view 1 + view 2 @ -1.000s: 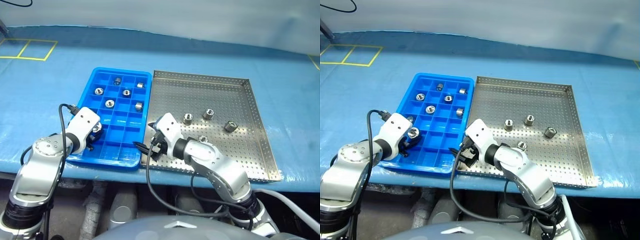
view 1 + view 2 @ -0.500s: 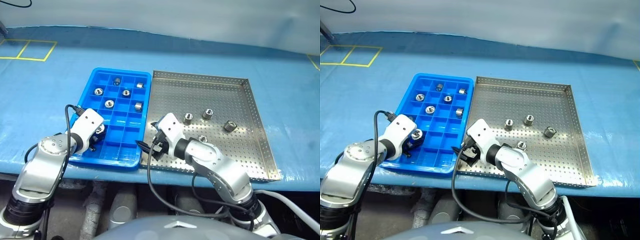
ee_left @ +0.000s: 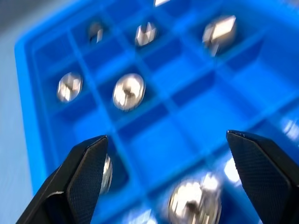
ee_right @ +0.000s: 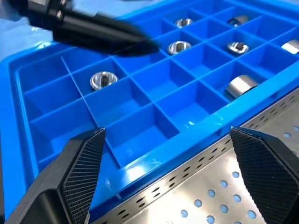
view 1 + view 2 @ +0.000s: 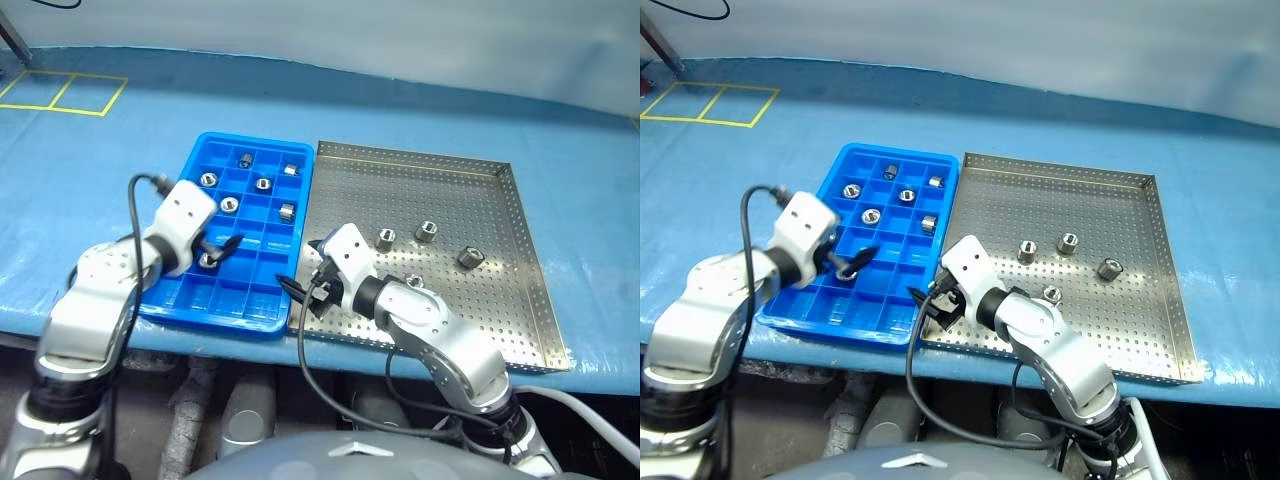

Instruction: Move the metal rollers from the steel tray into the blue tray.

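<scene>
Left end effector [image 5: 222, 246] spread open above the blue tray [image 5: 190, 300]

1. Left gripper [image 5: 222, 248] hangs spread over the blue tray [image 5: 296, 158], blocking the middle cells there.
2. Right gripper [image 5: 305, 290] sits wide at the steel tray [image 5: 520, 250] near corner, beside the blue tray's wall.
3. Four metal rollers [image 5: 386, 238] dot the steel tray's middle; its far half lies open.
4. Low rims ring the steel tray.
</scene>
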{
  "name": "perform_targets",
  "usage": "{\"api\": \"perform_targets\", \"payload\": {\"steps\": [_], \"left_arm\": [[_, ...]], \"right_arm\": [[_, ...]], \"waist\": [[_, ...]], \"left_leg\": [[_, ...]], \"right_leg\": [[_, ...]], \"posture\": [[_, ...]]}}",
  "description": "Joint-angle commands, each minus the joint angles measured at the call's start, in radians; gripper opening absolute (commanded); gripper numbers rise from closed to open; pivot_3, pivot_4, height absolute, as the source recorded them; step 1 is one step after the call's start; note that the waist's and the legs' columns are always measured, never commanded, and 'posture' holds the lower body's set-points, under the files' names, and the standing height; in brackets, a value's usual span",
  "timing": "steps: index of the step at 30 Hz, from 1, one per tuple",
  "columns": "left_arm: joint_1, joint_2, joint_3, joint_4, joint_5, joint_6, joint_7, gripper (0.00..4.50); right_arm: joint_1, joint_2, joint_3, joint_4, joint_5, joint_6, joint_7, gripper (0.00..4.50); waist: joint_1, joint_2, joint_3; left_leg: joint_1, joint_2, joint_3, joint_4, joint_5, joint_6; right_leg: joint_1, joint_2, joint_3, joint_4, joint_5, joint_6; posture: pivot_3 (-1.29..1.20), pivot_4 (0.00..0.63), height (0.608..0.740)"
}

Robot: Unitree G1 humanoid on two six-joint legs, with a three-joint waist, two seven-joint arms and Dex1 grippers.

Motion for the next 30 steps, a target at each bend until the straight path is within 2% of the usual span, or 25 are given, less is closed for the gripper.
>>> {"api": "perform_targets", "payload": {"steps": [1,7,17,24,30], "left_arm": [[-0.098,-0.049,-0.069,0.116,-0.057,-0.160,-0.112,4.49],[-0.342,-0.107,-0.285,0.439,-0.007,-0.307,-0.328,4.49],[-0.712,-0.346,-0.476,1.131,0.178,-0.498,-0.428,4.49],[-0.792,-0.428,-0.537,1.410,0.302,-0.626,-0.470,4.49],[-0.804,-0.463,-0.538,1.520,0.366,-0.689,-0.459,4.49]], "right_arm": [[0.060,-0.040,-0.100,-0.089,-0.004,-0.004,-0.023,4.50],[0.200,-0.110,-0.224,-0.175,-0.004,0.026,-0.053,4.50],[0.283,-0.075,-0.239,-0.228,-0.012,0.036,-0.125,4.50],[0.317,-0.058,-0.231,-0.263,-0.016,0.033,-0.156,4.50],[0.348,-0.055,-0.233,-0.283,-0.025,0.031,-0.169,4.50]], "waist": [[-0.011,0.000,0.000],[-0.046,0.001,0.000],[-0.117,0.001,0.000],[-0.150,0.001,0.000],[-0.173,0.001,0.000]], "left_leg": [[0.001,0.000,0.001,0.000,0.000,0.000],[0.001,0.000,-0.001,0.000,0.000,0.000],[0.000,0.000,0.000,0.000,0.000,0.001],[0.000,0.000,0.002,-0.001,-0.001,0.002],[0.000,-0.001,0.002,-0.001,-0.001,0.002]], "right_leg": [[0.001,0.000,0.001,0.000,0.000,0.000],[-0.001,0.003,0.001,0.002,0.003,0.005],[-0.001,0.004,0.004,0.002,0.003,0.006],[-0.003,0.004,0.007,0.002,0.002,0.006],[-0.003,0.004,0.008,0.002,0.002,0.007]], "posture": [[0.05,0.150,0.740],[-0.03,0.150,0.740],[-0.12,0.150,0.740],[-0.19,0.150,0.740],[-0.21,0.150,0.740]]}}
